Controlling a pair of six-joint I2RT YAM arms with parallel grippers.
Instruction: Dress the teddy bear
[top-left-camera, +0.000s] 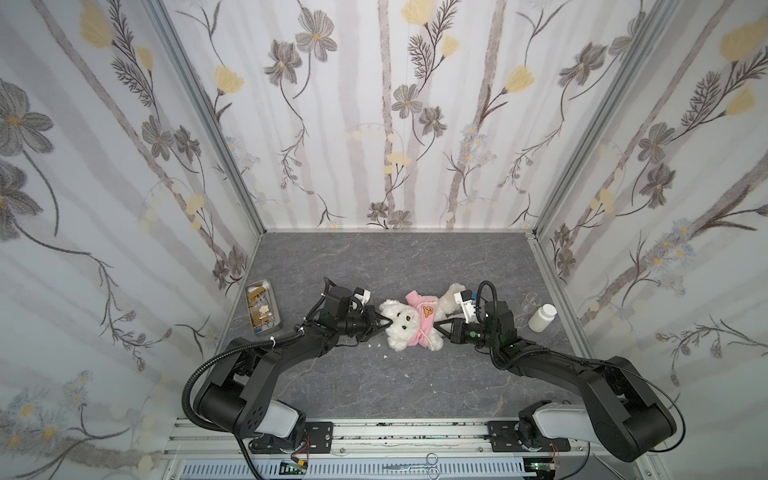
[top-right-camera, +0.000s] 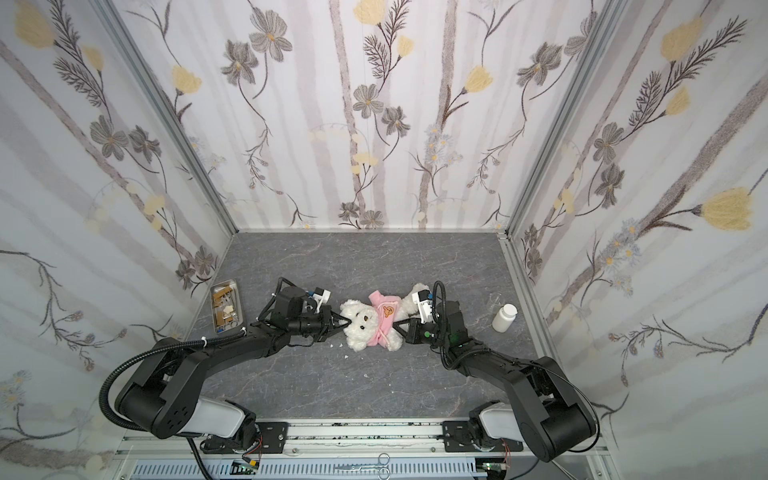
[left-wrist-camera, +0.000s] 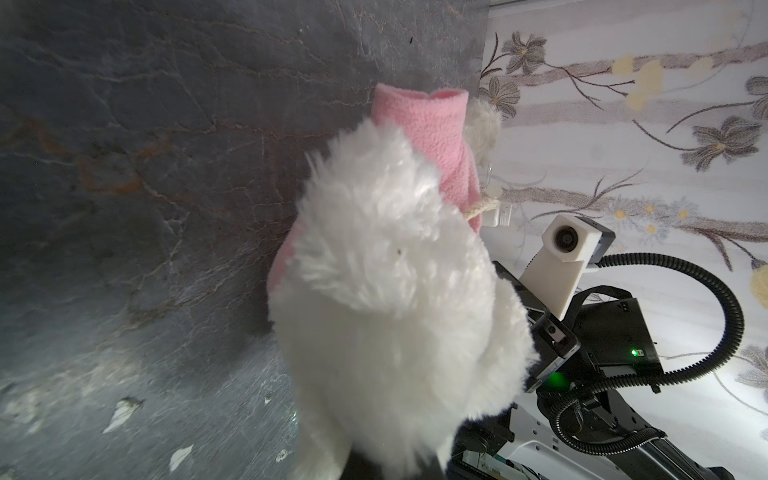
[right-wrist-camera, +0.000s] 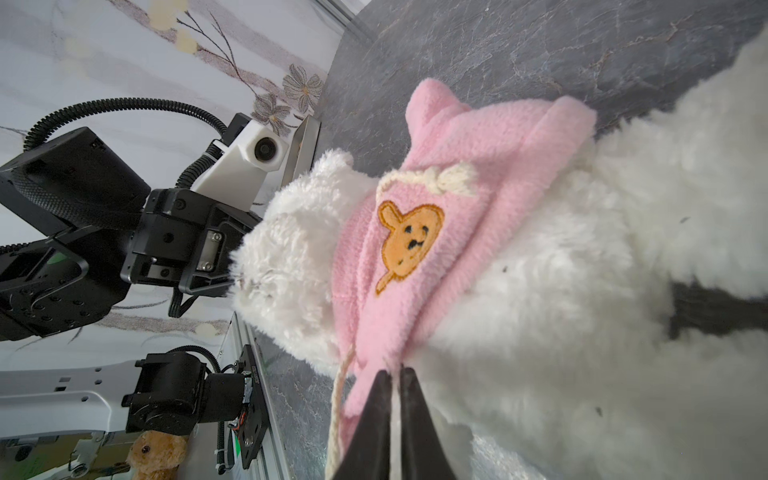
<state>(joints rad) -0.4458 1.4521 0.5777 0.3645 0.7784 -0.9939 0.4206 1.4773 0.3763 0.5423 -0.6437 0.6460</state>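
Centrally, on a grey marbled table (top-left-camera: 374, 374) enclosed by flower-patterned walls, a fluffy white teddy bear (top-left-camera: 401, 326) lies on its back. Its head points toward the left arm and its legs toward the right arm. A pink hoodie (right-wrist-camera: 457, 199) with a small orange embroidered bear face covers the chest. It is bunched high on the chest, so the white belly below it is bare.

The left gripper (top-left-camera: 389, 322) reaches in level with the table. Its claw is closed tight, tips buried in the fur at the top of the bear's head. The middle of the left wrist view is filled by white fur, which hides the fingers there.

The right gripper (right-wrist-camera: 394, 373) comes in from the opposite side at the bear's waist. Its two black fingers are pressed nearly together at the hoodie's lower hem. They seem to pinch the pink fabric, though the cream drawstring hanging just beside them makes the exact hold hard to judge.

A metal tray (top-left-camera: 277, 316) of small parts sits near the left wall. A white bottle (top-left-camera: 542, 318) stands near the right wall, well apart from the bear.
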